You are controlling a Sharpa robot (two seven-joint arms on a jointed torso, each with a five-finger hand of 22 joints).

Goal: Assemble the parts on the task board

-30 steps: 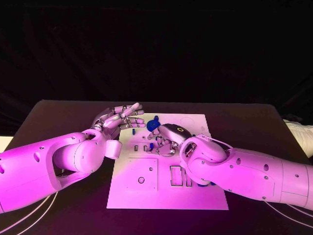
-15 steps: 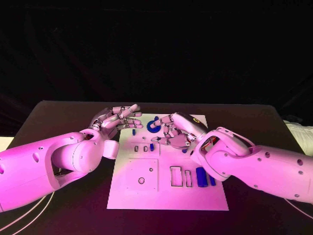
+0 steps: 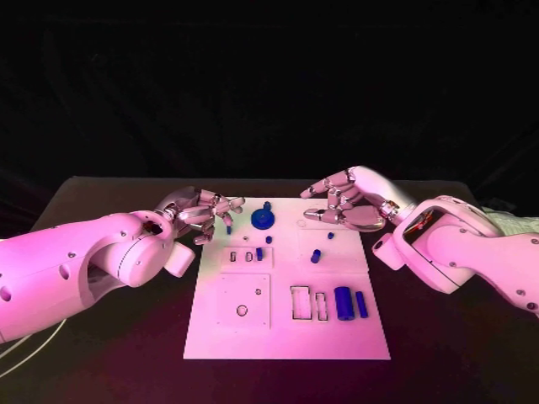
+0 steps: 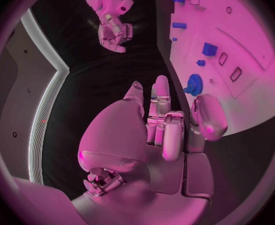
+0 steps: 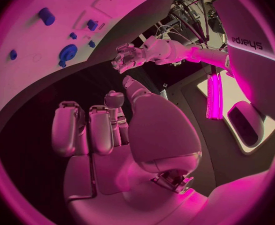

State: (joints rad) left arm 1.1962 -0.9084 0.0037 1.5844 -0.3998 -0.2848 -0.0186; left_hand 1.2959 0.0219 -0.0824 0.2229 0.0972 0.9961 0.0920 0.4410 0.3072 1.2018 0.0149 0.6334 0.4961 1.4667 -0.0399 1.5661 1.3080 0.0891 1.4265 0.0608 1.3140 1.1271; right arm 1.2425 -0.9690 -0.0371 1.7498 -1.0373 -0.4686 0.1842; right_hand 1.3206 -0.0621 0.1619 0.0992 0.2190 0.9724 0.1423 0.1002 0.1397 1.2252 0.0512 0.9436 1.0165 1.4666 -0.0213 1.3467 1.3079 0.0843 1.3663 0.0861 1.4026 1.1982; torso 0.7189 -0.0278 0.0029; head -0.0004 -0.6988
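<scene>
The white task board (image 3: 239, 324) lies in the middle of the table. A blue gear (image 3: 264, 220) stands near its far edge. Small blue pegs (image 3: 316, 256) sit mid-board, and two blue cylinders (image 3: 344, 303) lie by the slots at the near right. My left hand (image 3: 204, 209) hovers at the board's far left corner, fingers loosely curled, holding nothing. My right hand (image 3: 349, 202) is raised over the far right corner, fingers bent and apart, nothing in it. The left wrist view shows the left hand (image 4: 162, 130) beside the gear (image 4: 192, 84). In the right wrist view, the right hand (image 5: 106, 130) is off the board (image 5: 25, 75).
The black table (image 3: 99, 202) spreads around the board on every side. My two white forearms flank the board left and right. Several slots and holes (image 3: 302, 303) are cut into the board's near half.
My right hand has lifted off the board's middle and drawn back toward the far right corner, uncovering the blue pegs and cylinders. The left hand has turned a little and curled its fingers.
</scene>
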